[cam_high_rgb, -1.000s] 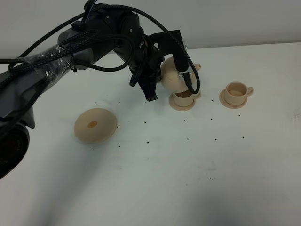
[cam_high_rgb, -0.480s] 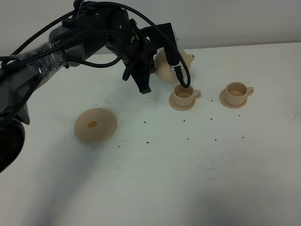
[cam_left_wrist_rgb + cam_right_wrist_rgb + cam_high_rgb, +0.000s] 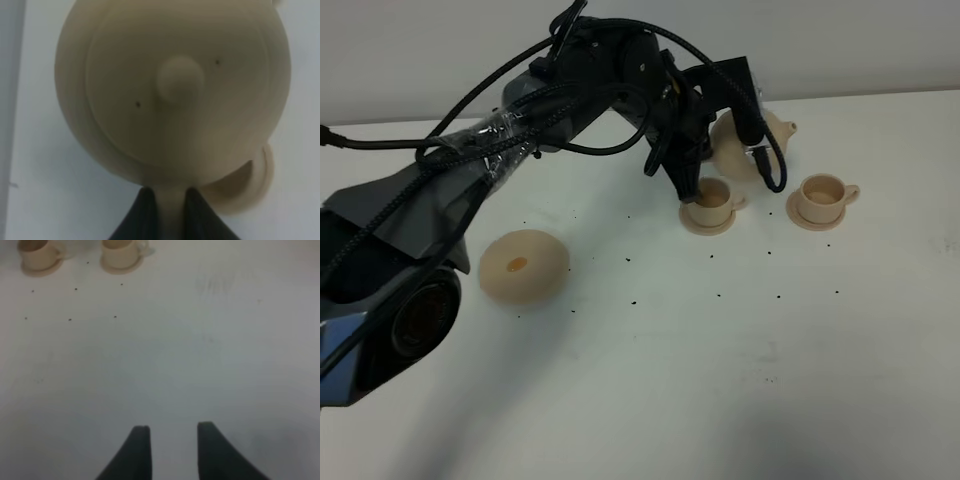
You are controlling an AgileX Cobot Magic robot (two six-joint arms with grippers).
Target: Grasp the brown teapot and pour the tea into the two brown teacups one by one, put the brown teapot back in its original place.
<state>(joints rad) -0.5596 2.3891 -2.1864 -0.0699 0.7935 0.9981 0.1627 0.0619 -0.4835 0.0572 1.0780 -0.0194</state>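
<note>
The left arm (image 3: 520, 130) extends from the lower left of the exterior high view, across the desk (image 3: 720, 380), to the upper middle, with black cabling running along its length. The left claw (image 3: 170, 196) is clamped narrow on the loop handle (image 3: 171, 222) of the brown teapot (image 3: 735, 145), with one dark finger on each side of the handle. The teapot is held clear of the desk. It sits behind and between the first teacup (image 3: 712, 203) and the second teacup (image 3: 823, 195), and its spout is directed toward the right side of that view. In the left wrist view the knobbed lid (image 3: 180, 80) is seated on the teapot and fills most of the picture. Each teacup stands upright on its own small saucer, and the two are near each other but apart. The wide saucer (image 3: 523, 266), which has a darker spot at its centre, lies unoccupied on the desk, well apart from the teapot on the left side. Small dark specks (image 3: 720, 296) are scattered over the desk surface. The right claw (image 3: 172, 440) stands with its two fingers parted and nothing between them, above bare desk and well apart from both teacups.
</note>
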